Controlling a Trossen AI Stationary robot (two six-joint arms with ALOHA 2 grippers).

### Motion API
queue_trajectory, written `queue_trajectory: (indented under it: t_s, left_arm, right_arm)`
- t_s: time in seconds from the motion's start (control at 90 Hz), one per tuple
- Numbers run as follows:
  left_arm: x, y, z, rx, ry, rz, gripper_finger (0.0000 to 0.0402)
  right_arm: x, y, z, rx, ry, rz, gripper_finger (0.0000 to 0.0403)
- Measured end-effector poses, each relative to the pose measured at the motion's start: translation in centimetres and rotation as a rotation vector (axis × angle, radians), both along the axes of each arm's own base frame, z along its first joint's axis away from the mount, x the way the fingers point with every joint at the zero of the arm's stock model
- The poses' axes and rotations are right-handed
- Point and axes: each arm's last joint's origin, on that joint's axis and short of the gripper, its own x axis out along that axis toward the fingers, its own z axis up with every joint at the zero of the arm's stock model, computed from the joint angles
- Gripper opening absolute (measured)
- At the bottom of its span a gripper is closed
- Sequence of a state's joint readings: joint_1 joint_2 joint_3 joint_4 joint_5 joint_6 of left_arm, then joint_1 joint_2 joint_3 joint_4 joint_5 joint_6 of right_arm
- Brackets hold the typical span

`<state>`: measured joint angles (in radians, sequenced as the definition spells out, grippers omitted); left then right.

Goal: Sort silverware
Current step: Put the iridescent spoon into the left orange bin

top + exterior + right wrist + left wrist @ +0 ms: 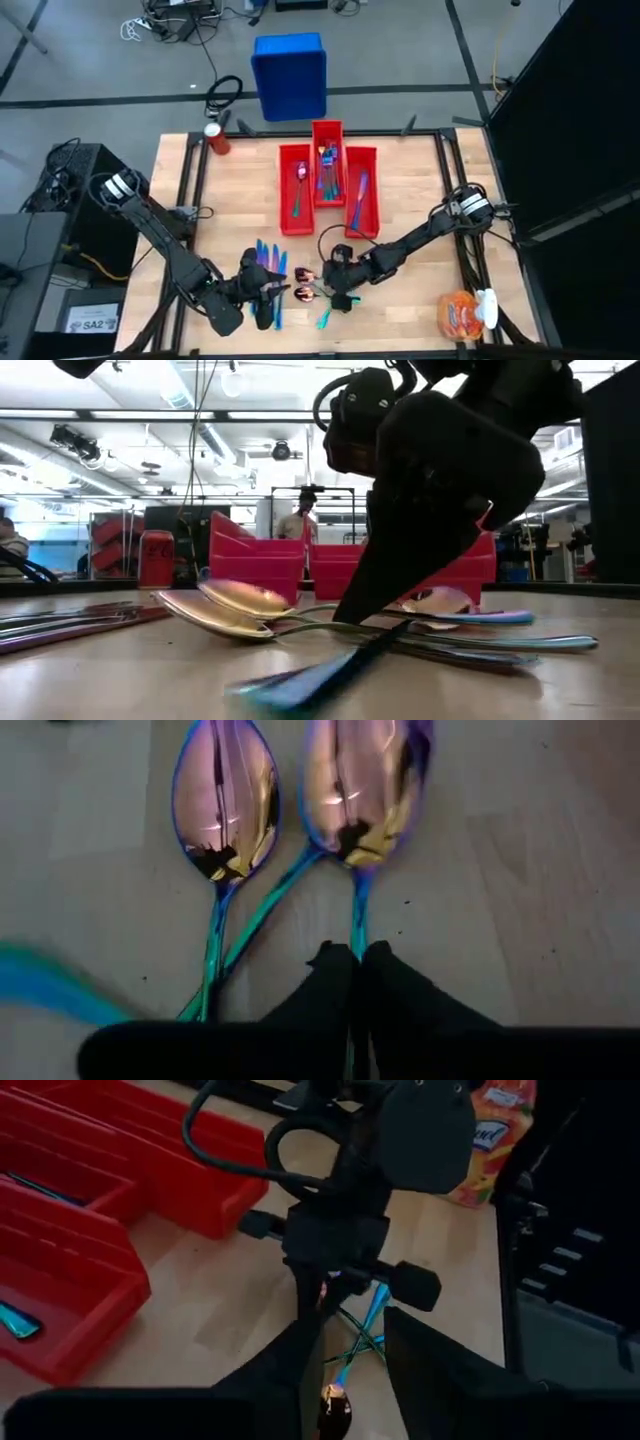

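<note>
Two iridescent spoons (225, 810) (365, 795) lie side by side on the wooden table, bowls up; they also show in the high view (303, 284). My right gripper (353, 960) is shut on the right-hand spoon. Several blue knives (266, 256) lie to their left, with my left gripper (272, 291) over them. In the left wrist view my left gripper (345, 1380) stands open, pointing at the spoons; a spoon bowl (334, 1405) shows between its fingers. More silverware lies in three red bins (327, 185). My right gripper pinches the handle (357, 925) of the right-hand spoon just behind its bowl, between its two fingertips (325, 965). The fingers slant down from the table's right side (385, 585) and lie along the handle. The spoon's bowl (240, 598) rests on the table.
A teal-handled piece (325, 318) lies near the front edge below the spoons. A red can (217, 139) stands at the far left corner and an orange bag (462, 313) at the near right. A blue bin (290, 75) sits on the floor beyond the table.
</note>
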<state>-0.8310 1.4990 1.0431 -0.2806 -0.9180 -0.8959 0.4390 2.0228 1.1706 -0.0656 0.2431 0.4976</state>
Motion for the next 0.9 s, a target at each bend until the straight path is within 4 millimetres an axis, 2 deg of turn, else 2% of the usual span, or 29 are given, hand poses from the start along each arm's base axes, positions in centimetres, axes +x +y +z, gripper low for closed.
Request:
queue_trajectory:
  t_s: [0.167,0.3,0.489,0.644,0.733,0.833,0.9]
  left_arm:
    - [0.0,0.0,0.0,-0.002,0.000,0.001,0.0090]
    - [0.0,0.0,0.0,-0.003,-0.001,0.001,0.0090]
    - [0.0,0.0,0.0,-0.004,-0.003,0.005,0.0090]
    - [0.0,0.1,0.1,0.010,-0.018,0.025,0.0090]
    - [0.0,0.1,0.1,0.030,-0.034,0.045,0.0090]
    - [0.0,0.2,0.2,0.041,-0.045,0.060,0.0090]
    - [0.0,0.2,0.2,0.040,-0.046,0.059,0.0090]
  right_arm:
    - [-0.1,0.6,0.3,-0.004,-0.008,-0.017,0.0003]
    - [-0.1,1.4,1.5,-0.011,-0.049,-0.016,0.0002]
    - [-0.7,1.9,4.9,-0.037,-0.154,-0.041,0.0001]
    - [-1.3,1.8,8.6,-0.060,-0.299,-0.095,0.0001]
    - [-1.1,0.5,10.2,-0.105,-0.397,-0.159,0.0001]
    - [0.1,-2.4,11.2,-0.088,-0.493,-0.268,0.0000]
    - [1.1,-4.6,11.6,-0.015,-0.597,-0.327,0.0000]
